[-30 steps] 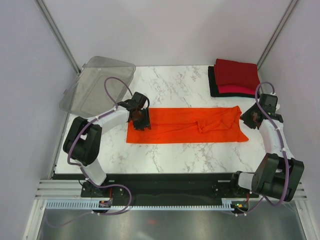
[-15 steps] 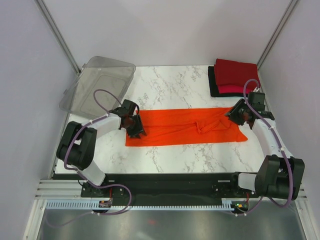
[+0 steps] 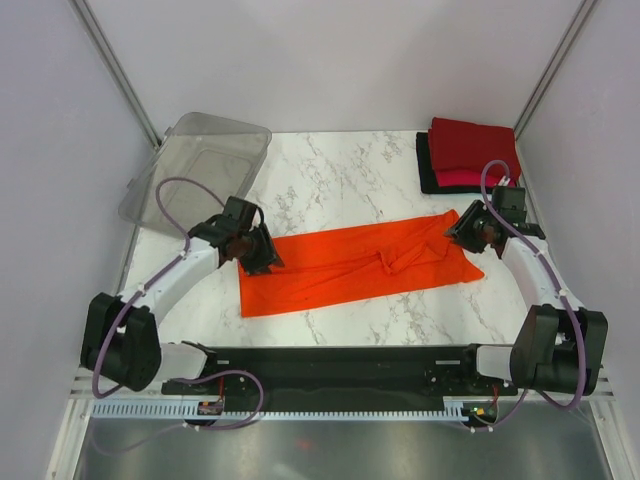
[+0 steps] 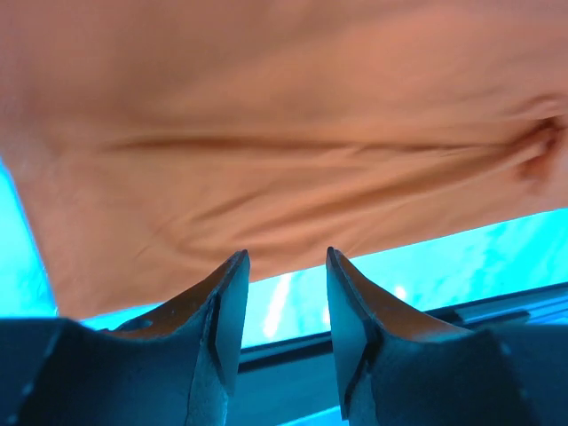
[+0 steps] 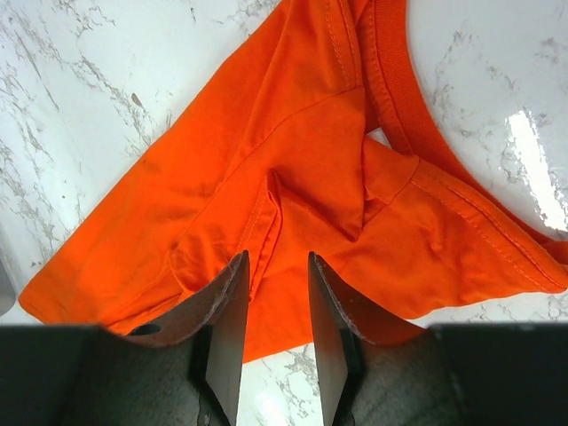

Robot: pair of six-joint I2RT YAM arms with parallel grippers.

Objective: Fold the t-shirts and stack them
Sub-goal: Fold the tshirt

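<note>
Orange t-shirt [image 3: 355, 265] stretches slantwise across the desk [image 3: 340, 170], right end farther back; left pincer [image 4: 284, 256] and right pincer [image 5: 276, 256] gape empty.

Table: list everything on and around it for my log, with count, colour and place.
orange t-shirt: one, bright orange, laid out as a long slanting strip across the middle of the table.
folded t-shirts: three, dark red over pinkish-red over black, stacked at the far right corner.
clear plastic bin: one, see-through grey, far left corner.
table: one, white marble.
left gripper: one, black, jaws apart, at the shirt's left end.
right gripper: one, black, jaws apart, over the shirt's right end.
</note>
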